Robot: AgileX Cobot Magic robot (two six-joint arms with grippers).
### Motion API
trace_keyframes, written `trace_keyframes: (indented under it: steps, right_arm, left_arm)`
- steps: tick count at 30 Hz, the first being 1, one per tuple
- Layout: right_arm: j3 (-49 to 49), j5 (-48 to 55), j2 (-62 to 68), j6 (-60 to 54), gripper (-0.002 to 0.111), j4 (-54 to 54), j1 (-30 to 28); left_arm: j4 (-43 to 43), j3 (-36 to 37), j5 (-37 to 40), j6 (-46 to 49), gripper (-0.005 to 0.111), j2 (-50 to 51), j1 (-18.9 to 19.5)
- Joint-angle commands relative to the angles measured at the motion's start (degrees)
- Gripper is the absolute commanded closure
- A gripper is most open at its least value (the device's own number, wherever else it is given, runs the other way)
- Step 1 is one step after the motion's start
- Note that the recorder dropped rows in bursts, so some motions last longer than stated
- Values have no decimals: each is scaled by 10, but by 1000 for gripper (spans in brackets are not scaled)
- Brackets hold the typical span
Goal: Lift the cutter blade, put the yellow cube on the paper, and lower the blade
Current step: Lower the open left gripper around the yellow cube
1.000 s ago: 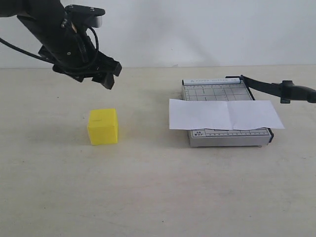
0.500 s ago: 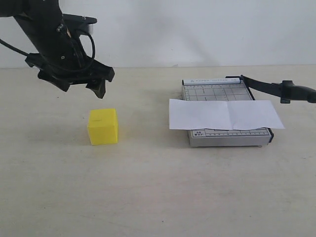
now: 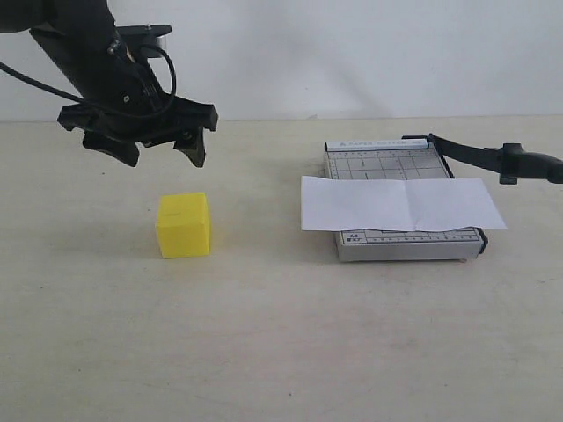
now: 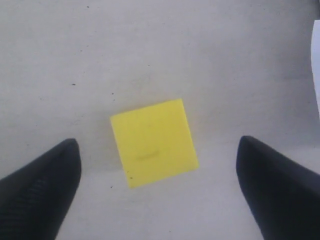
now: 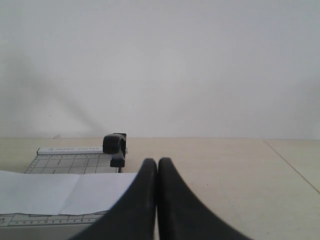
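The yellow cube (image 3: 183, 225) sits on the table left of centre. My left gripper (image 3: 160, 154) hovers open above and slightly behind it. In the left wrist view the cube (image 4: 154, 142) lies between the two wide-apart fingers, untouched by the gripper (image 4: 159, 141). The white paper (image 3: 400, 203) lies across the grey trimmer base (image 3: 387, 163). The cutter blade (image 3: 475, 155) stands raised from its hinge, its handle running off the right edge. My right gripper (image 5: 157, 161) is shut with nothing visible between its fingers, well away from the paper (image 5: 60, 192); it is not seen in the exterior view.
A white wall stands behind the beige table (image 3: 281, 334). The trimmer's black rounded block (image 5: 114, 144) shows at the far end of the base (image 5: 75, 162). The paper's edge (image 4: 317, 65) shows in the left wrist view.
My left gripper has turned at the wrist so both fingers now show spread side by side, and has shifted slightly right over the cube. Cube, paper and blade have not moved.
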Motion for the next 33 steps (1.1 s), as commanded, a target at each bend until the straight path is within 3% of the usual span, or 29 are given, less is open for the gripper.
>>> trace_keyframes:
  steps: [1,8,33]
  right_arm:
    - [0,-8,-3,1,108,-1,0]
    - [0,-6,-3,1,108,-1,0]
    - [0,-6,-3,1,108,-1,0]
  left_arm:
    - [-19,3,14,-14,17,30,0]
    - [-43,3,40,-14,12,69,0]
    - [-10,3,-46,-24,13,107,0]
